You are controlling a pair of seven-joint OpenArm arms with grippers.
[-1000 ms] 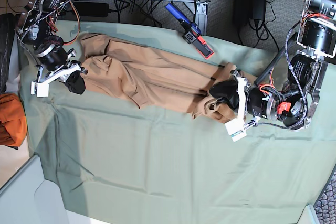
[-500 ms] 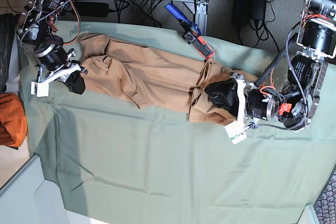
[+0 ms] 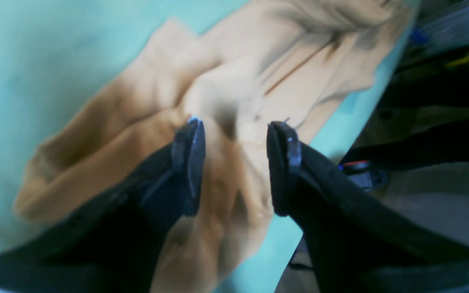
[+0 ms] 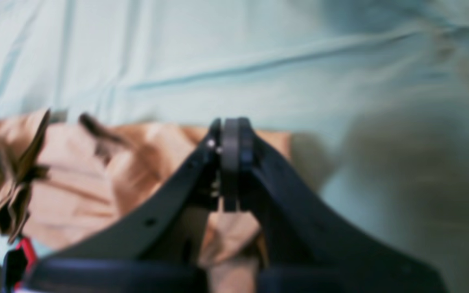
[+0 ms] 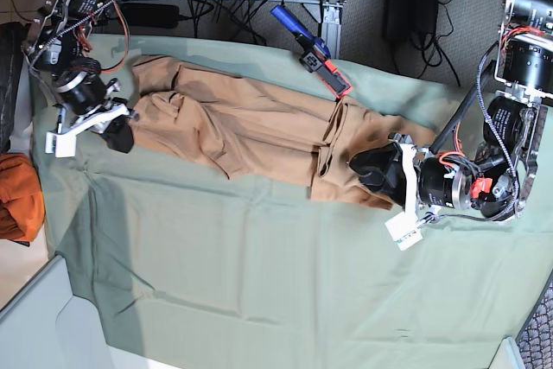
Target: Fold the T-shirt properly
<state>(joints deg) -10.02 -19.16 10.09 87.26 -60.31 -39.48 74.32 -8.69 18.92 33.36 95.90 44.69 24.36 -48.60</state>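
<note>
Most of the base view is the sage-green cloth [image 5: 259,283], its lower corners cut off by the frame. T-shirt [image 5: 251,131] lies crumpled lengthwise across the cloth's upper half, tan, bunched into folds; sleeves and tag can't be made out. Left gripper [image 5: 370,170] sits over the shirt's end at the base view's right; left wrist view, blurred, shows jaws apart with fabric below and between them, nothing clamped [image 3: 234,162]. Right gripper [image 5: 121,131] at the shirt's other end; right wrist view, also blurred, shows jaws pressed together [image 4: 231,162], can't tell if any cloth is pinched, the shirt edge partly hidden behind the fingers. Orange bundle [image 5: 19,196] cut off at left edge. Blue-and-red tool [image 5: 311,49] lies at the cloth's far edge, details unclear.
</note>
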